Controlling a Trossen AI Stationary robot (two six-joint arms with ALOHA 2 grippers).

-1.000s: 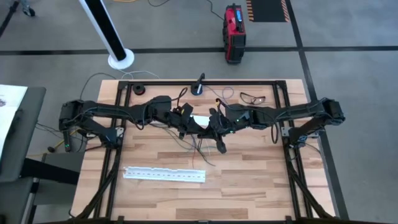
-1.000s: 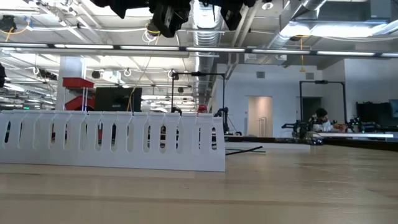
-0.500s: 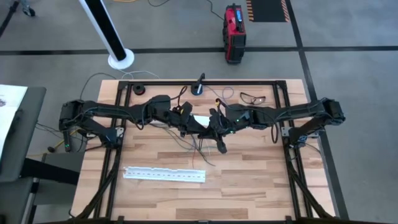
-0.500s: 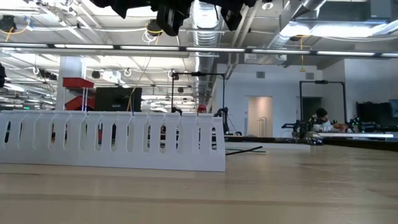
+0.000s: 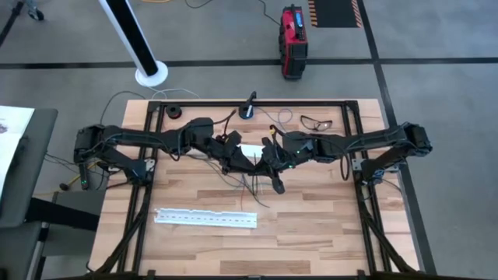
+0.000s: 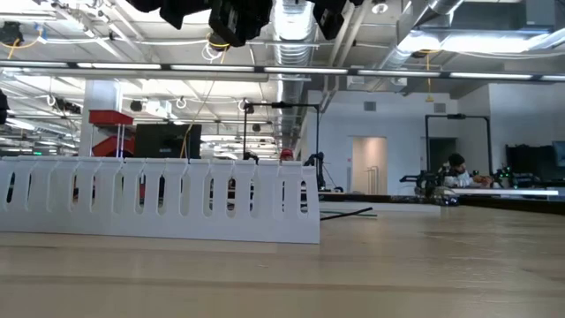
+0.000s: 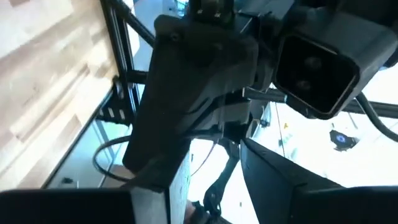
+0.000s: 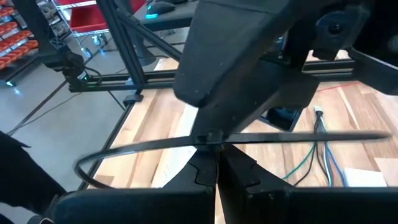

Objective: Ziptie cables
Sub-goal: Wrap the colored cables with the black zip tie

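Observation:
Both grippers meet high above the table's middle. A black zip tie [image 8: 292, 138] runs level between them, one end curving into a loop [image 8: 93, 165]. My right gripper [image 8: 216, 163] is shut on it, and my left gripper [image 5: 236, 155] comes at the same spot from the opposite side. The cables [image 5: 250, 185], thin grey and dark wires, straggle below the grippers toward the table's near side. Coloured wire ends [image 8: 318, 155] show over the wood. I cannot tell whether the wires hang or lie. My left gripper meets the zip tie's strap [image 8: 210, 134] about midway along it, right above my right fingers; its own dark body hides the hold. My right gripper pinches the strap [image 8: 219, 140] between its two shut fingertips. The fingers lie across the strap, which is clear of the table.
A long white perforated strip [image 5: 206, 218] lies near the table's front, standing as a wall [image 6: 159, 210] in the low view. A small white piece [image 5: 251, 148] lies under the grippers. Glasses [image 5: 315, 122] and a round dark device [image 5: 247, 110] sit at the far edge.
My left gripper has edged toward the table's left, away from my right gripper, and now covers less of the small white piece below. My right gripper and the zip tie have stayed put.

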